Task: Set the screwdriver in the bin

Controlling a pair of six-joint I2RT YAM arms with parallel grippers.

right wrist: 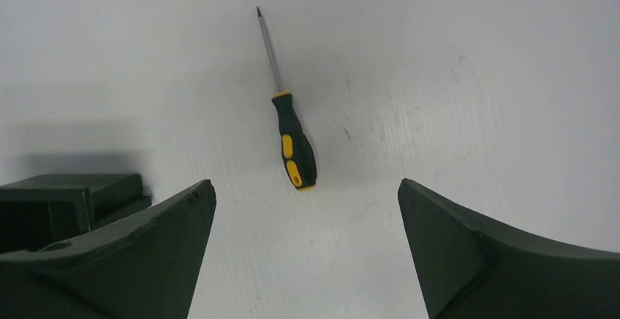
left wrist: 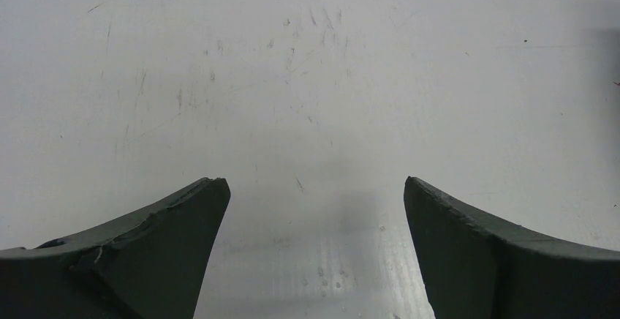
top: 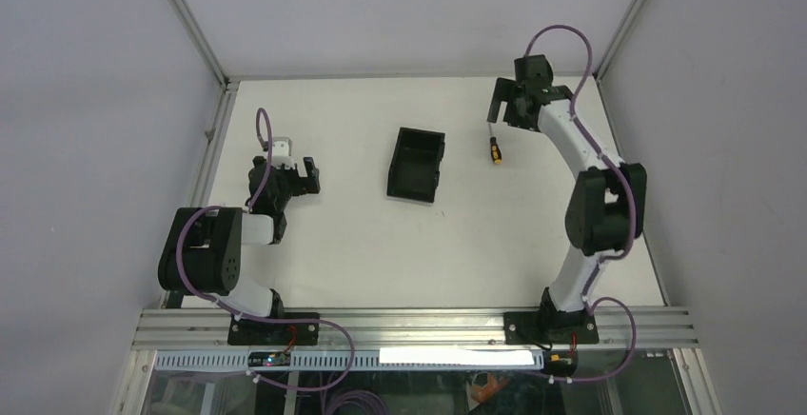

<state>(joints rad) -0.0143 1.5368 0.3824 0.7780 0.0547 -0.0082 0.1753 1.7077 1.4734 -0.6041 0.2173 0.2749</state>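
Right wrist view: seeing the screwdriver (right wrist: 292, 140) lying flat on the white worktop (right wrist: 475, 77) at the centre of the frame, with its thin shaft pointing to the top and its yellow-and-black handle toward the bottom. Noting it touching nothing and not being held. Finding it just above the gap of the right tool (right wrist: 303, 187), whose jaws are standing wide apart, released, grasping nothing and not yet reaching the handle. Catching the bin (right wrist: 66, 202) at the lower left edge of that frame, partly hidden behind one finger and apart from the screwdriver.

Turning to the top external view: placing the screwdriver right of centre in the upper half, near the bin's right side but outside it, with bare worktop between them. Reading the bin as upright, open-topped and, as far as showing, empty. Spotting the left tool (top: 309, 175) at the left of the frame, well apart from both. Seeing, in the left wrist view, only scratched worktop between its spread jaws, so released and holding nothing.

Judging the task as barely begun: lowering onto the handle, clenching, carrying across to the bin and letting go all remaining.
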